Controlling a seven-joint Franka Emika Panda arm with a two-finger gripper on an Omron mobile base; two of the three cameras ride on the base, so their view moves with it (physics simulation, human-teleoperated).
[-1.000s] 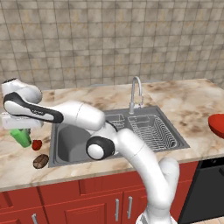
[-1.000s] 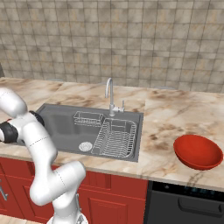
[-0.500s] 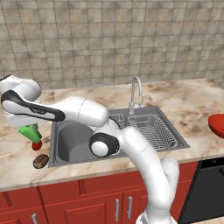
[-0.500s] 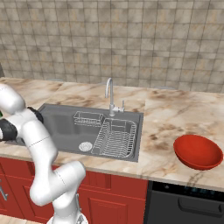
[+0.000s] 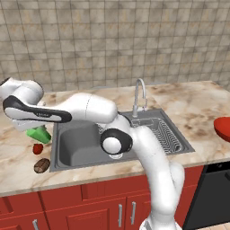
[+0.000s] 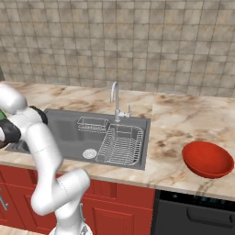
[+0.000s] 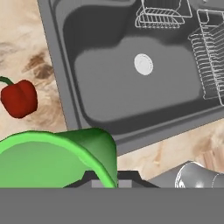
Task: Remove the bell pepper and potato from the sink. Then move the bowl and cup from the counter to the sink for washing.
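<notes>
The sink point(image 5: 85, 143) basin is seen free of vegetables in the hand view, with its drain and wire racks exposed. The bell pepper point(image 5: 38, 148) and the potato point(image 5: 42, 165) are found on the counter point(image 6: 183, 119) just left of the basin rim, so the first half of the task is judged complete.

The cup point(image 5: 39, 134) is held above the counter at the sink's left edge, tilted, directly under the arm's wrist. In the hand view its green rim point(image 7: 57, 157) lies close against the camera, above the finger tips. The gripper point(image 7: 111, 181) is taken to be clamped on the cup (the jaws themselves are partly hidden behind the rim, but they are not fully shut). The cup has not yet been set in the basin.

The bowl point(image 6: 207, 159) is untouched, on the counter well to the right of the sink. Two placements are judged outstanding: cup, then bowl.
</notes>
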